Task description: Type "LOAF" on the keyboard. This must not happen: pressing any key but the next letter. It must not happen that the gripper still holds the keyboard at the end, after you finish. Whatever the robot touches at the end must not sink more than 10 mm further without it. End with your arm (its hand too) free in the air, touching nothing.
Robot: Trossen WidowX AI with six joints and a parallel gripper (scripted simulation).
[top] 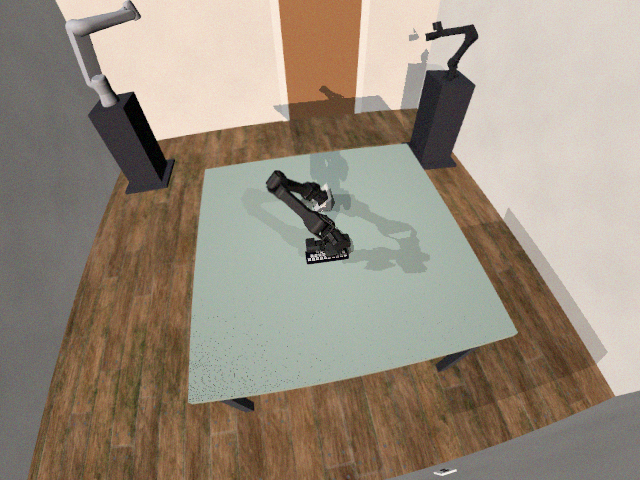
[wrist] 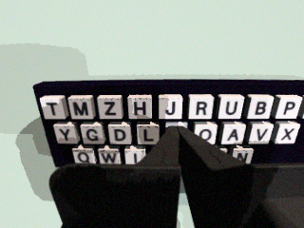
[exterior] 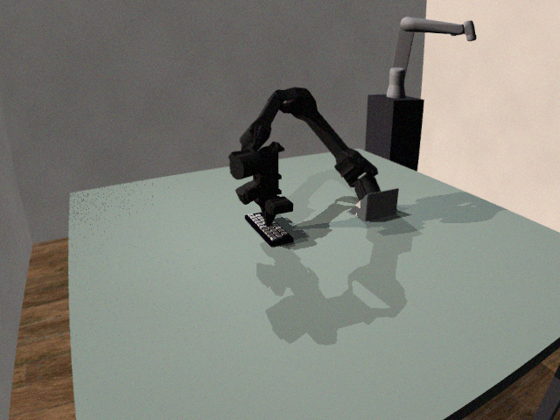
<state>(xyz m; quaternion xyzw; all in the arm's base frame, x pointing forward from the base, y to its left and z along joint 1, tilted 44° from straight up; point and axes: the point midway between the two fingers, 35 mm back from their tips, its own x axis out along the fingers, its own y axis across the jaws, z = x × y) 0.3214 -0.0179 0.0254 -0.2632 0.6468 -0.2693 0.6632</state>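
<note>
A small black keyboard (top: 326,260) with white letter keys lies near the middle of the pale green table; it also shows in the exterior view (exterior: 269,228) and fills the wrist view (wrist: 171,121). Its top row reads T M Z H J R U B P. The middle row reads Y G D L, one hidden key, then O A V X. My gripper (wrist: 175,132) (exterior: 269,221) is shut and empty, pointing down at the keyboard. Its joined fingertips sit on the key between L (wrist: 148,134) and O (wrist: 205,133) and cover most of it. I cannot tell whether they press it.
My arm's base (exterior: 379,204) stands on the table behind the keyboard. Two dark pedestals with moving arms stand on the floor at the table's far corners (top: 129,142) (top: 443,118). The front row of keys is partly hidden by my fingers.
</note>
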